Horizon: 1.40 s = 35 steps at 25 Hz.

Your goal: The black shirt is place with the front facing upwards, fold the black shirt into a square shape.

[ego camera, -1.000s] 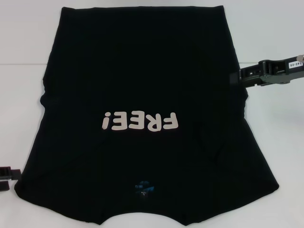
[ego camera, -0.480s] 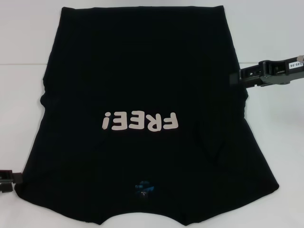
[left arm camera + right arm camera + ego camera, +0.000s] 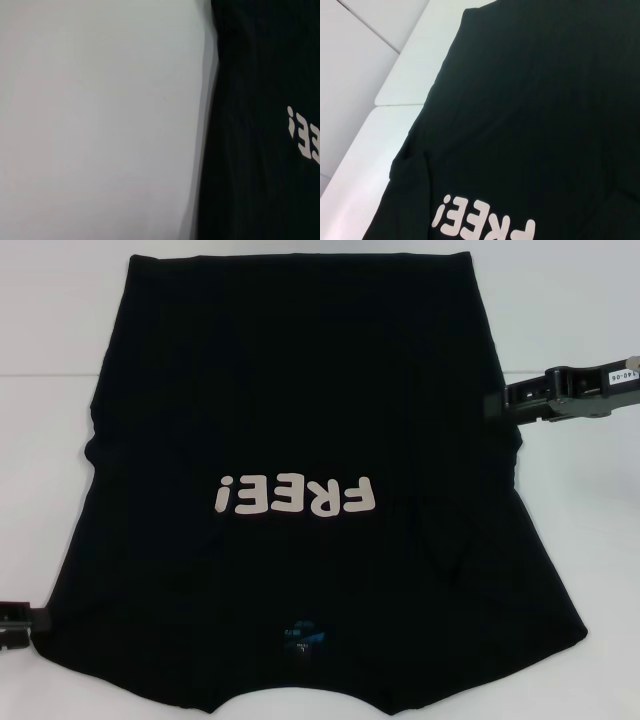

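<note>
Head view, read left to right: the left gripper (image 3: 22, 625) sits at about 8 o'clock, its tip touching the near left sleeve corner of the black shirt (image 3: 300, 390), which lies face-up on the white table (image 3: 50, 340) with its collar nearest the robot and its long axis running 6 to 12 o'clock. At about 3 o'clock the right gripper (image 3: 495, 405) hovers well above the shirt's right edge. Both grippers' fingers are partly open; the right gripper is higher than the left.
</note>
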### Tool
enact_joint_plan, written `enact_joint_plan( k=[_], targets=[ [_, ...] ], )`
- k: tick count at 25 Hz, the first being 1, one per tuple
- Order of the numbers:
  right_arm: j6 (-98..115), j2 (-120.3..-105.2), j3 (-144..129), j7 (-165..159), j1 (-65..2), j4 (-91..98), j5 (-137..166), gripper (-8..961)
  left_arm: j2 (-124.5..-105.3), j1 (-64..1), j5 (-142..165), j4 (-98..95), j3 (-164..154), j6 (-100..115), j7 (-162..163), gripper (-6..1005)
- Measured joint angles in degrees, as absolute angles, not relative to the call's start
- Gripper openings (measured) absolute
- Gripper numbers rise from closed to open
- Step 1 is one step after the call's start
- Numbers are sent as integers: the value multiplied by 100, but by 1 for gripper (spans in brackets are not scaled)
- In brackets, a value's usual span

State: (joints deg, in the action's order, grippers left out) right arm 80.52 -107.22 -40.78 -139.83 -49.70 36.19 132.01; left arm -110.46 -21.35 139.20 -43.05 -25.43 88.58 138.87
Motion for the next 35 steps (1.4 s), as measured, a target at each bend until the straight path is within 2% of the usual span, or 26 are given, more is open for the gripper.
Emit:
enact_joint_plan(
  k=[18,26,31,35],
  targets=[
    [8050,-10713,-3995,-13983,-4894,3606,13201,654,-11117,-2303,13957,-4194,-2594,8700,13930,342],
    [8070,-10713,-3993,-13983,-4879,3600,13201,654,-11090,-2290,13957,-4207,-2604,8648,14002,299],
    [8083,-10704,-3980,-13983,-4877,3615,13201,653,-11080,-2279,13927,-4210,-2575,8691,13978,107],
    [8123,-10685,-3978,-13983,-4870,3619,13208,653,-11035,-2268,13779,-4200,-2471,8967,13765,20]
  ],
)
